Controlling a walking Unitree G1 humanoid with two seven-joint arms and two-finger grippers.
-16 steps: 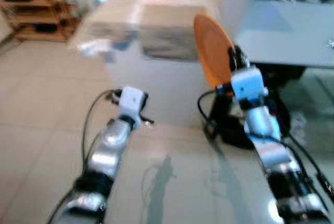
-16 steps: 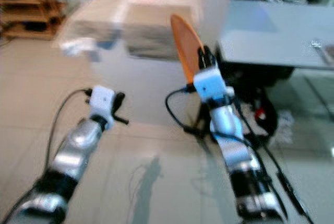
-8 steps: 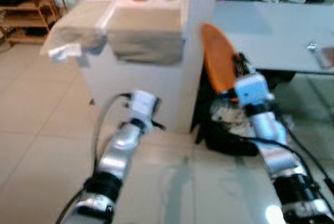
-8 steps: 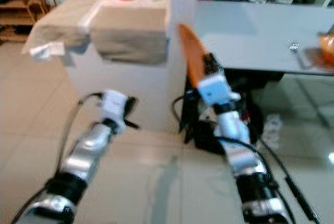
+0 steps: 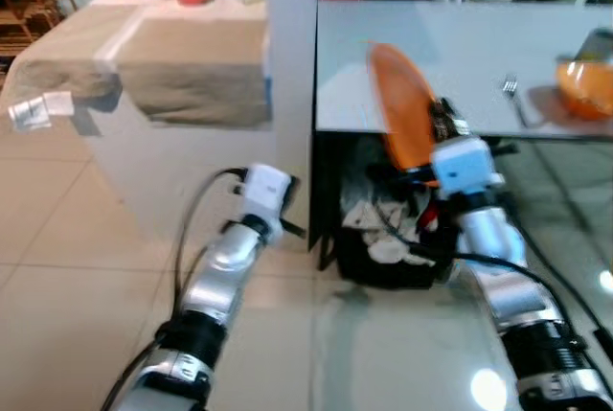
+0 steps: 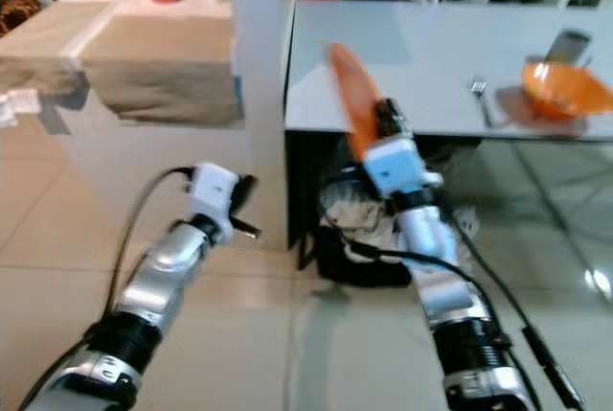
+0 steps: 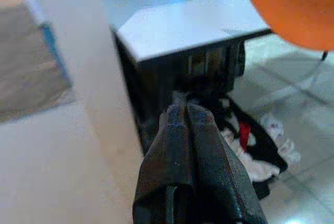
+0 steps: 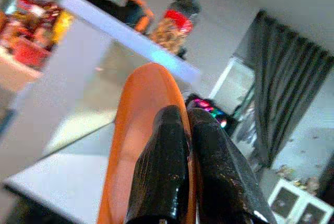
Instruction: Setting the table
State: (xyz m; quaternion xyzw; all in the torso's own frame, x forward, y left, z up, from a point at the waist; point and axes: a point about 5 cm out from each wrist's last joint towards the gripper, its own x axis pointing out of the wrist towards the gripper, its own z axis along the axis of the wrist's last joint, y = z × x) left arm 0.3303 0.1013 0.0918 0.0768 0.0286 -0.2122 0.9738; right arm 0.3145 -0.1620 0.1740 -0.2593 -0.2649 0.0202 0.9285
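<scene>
The right hand [image 5: 440, 124] pinches the orange plate [image 5: 402, 109] on edge, approaching the grey surface [image 5: 450, 57] just ahead. Next, level it and lower it. The left hand [image 7: 183, 117], pressed together and empty, idles.

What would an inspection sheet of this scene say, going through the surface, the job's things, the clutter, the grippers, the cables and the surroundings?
Surface: grey table, ahead and to the robot's right.
Job's things: orange plate held on edge near the table's front edge; orange bowl and fork on the table's right part.
Clutter: heap of cloths and dark things on the floor under the table.
Grippers: right gripper shut on the orange plate; left gripper shut, holding nothing, high over the floor.
Cables: black cables along both arms.
Surroundings: white pillar, cloth-covered counter, tiled floor.
</scene>
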